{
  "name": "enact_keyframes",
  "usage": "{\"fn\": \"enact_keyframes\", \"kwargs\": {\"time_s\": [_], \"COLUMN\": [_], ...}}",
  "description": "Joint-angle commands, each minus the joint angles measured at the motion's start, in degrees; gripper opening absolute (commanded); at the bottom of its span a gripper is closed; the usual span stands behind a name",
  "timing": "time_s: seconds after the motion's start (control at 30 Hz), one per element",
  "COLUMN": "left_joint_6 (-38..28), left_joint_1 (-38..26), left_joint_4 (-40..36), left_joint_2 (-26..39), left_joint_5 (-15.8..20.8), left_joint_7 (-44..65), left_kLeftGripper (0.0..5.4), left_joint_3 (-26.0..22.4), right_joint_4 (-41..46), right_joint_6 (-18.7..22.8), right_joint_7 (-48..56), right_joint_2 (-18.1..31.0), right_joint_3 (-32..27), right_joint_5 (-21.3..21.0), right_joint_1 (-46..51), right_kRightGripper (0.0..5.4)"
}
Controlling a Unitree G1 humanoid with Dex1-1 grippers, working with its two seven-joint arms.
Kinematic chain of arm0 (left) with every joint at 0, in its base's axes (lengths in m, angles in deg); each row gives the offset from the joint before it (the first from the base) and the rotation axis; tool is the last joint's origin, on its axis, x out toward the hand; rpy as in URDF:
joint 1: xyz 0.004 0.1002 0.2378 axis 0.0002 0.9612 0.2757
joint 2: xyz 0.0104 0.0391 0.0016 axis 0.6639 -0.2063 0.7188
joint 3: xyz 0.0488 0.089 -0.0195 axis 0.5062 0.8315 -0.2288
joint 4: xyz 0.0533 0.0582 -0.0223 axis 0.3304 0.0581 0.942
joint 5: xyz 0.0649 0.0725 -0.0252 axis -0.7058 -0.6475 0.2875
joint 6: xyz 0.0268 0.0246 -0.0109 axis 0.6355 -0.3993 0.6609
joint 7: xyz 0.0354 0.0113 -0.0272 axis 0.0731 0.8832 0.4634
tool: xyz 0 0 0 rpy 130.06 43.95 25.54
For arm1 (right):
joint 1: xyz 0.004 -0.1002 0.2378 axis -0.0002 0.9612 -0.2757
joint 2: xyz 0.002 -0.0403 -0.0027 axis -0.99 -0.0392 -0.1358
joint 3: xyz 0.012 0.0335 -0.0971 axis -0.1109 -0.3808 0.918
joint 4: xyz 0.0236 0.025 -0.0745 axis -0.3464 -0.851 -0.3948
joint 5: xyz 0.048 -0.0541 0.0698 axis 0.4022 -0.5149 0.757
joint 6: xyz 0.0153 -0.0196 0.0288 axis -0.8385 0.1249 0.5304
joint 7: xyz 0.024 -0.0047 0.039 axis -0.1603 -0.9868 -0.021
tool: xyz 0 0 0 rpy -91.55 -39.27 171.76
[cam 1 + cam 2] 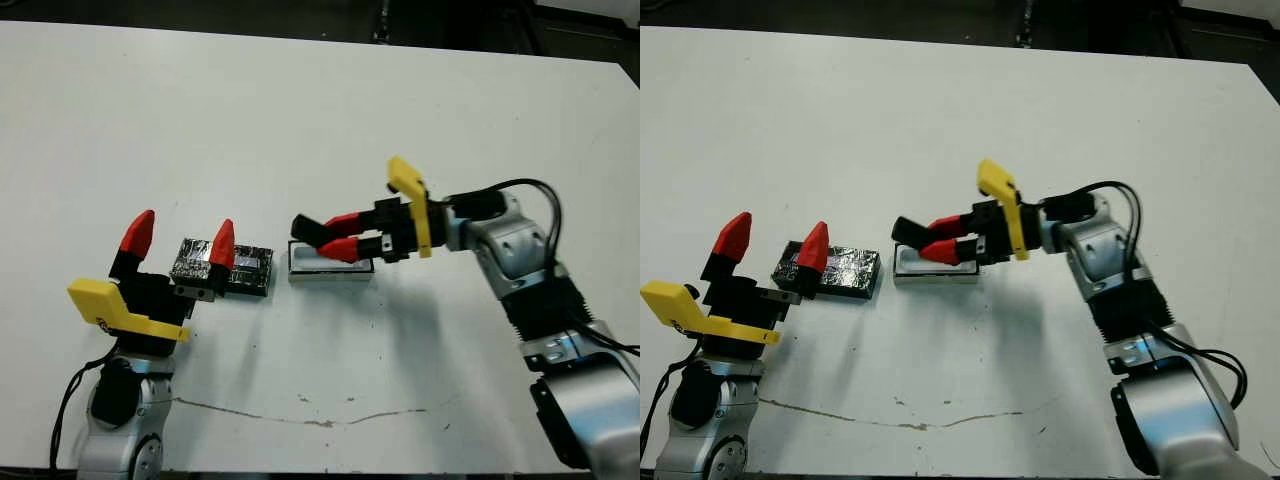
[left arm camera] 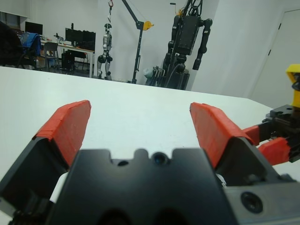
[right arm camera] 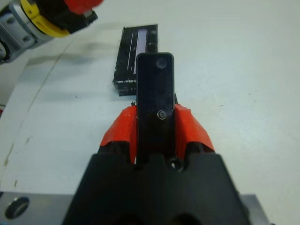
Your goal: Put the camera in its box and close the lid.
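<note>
My right gripper (image 1: 325, 237) is shut on the camera (image 1: 304, 226), a slim black bar that sticks out past the red fingertips. It hovers just above the box (image 1: 300, 268), a small shallow white tray near the table's middle. In the right wrist view the camera (image 3: 155, 93) stands clamped between both fingers, and the box is hidden beneath them. The lid (image 1: 250, 270), flat, black and crinkly, lies on the table just left of the box. My left gripper (image 1: 182, 235) is open beside the lid's left end, with nothing between its fingers.
The white table (image 1: 300, 120) stretches far back to a dark edge. A thin brown crack line (image 1: 300, 415) runs along the front. In the left wrist view, stands, desks and other robots (image 2: 187, 37) fill the room beyond the table.
</note>
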Motion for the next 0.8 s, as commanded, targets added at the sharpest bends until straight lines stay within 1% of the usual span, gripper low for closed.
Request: {"fn": "enact_keyframes", "kwargs": {"time_s": [0.03, 0.13, 0.3, 0.37, 0.47, 0.53, 0.6, 0.67, 0.8], "left_joint_6": [0.4, -0.1, -0.4, -0.3, 0.0, 0.0, -0.1, -0.1, -0.1], "left_joint_1": [0.9, 0.8, 0.7, 0.8, 0.9, 1.1, 1.1, 1.1, 1.0], "left_joint_4": [0.2, 0.5, 0.8, 0.8, 0.5, 0.3, 0.4, 0.4, 0.5], "left_joint_2": [-0.3, -0.3, -0.3, -0.4, -0.3, -0.3, -0.3, -0.4, -0.4], "left_joint_5": [-0.3, -0.5, 0.2, 0.4, 0.3, -0.1, 0.1, 0.4, -0.4], "left_joint_7": [-0.4, -0.4, 0.1, 0.0, -0.1, -0.3, -0.2, -0.1, -0.5], "left_kLeftGripper": [5.40, 5.40, 5.40, 5.40, 5.40, 5.40, 5.40, 5.40, 5.40], "left_joint_3": [0.2, 0.3, 0.2, 0.3, 0.3, 0.3, 0.3, 0.3, 0.4], "right_joint_4": [-0.3, -1.1, -2.5, -2.0, -1.6, -1.2, -0.5, 0.2, 1.0], "right_joint_6": [0.1, -1.8, -2.2, -2.5, -0.3, 2.2, 2.8, 3.3, 1.5], "right_joint_7": [-0.4, 0.1, 0.2, -0.5, -1.0, -1.2, -1.4, -1.5, -1.5], "right_joint_2": [0.0, -0.6, -1.0, -0.4, 0.1, 0.4, 0.8, 1.2, 2.2], "right_joint_3": [1.3, 1.1, 1.1, 1.4, 1.2, 1.0, 1.0, 0.8, 0.8], "right_joint_5": [-1.8, -2.0, -2.3, -3.3, -4.1, -4.2, -4.4, -4.4, -4.7], "right_joint_1": [-1.6, -1.7, -2.2, -2.2, -2.4, -2.5, -2.4, -2.2, -1.6], "right_kRightGripper": [1.66, 1.66, 1.66, 1.66, 1.66, 1.66, 1.66, 1.66, 1.66]}}
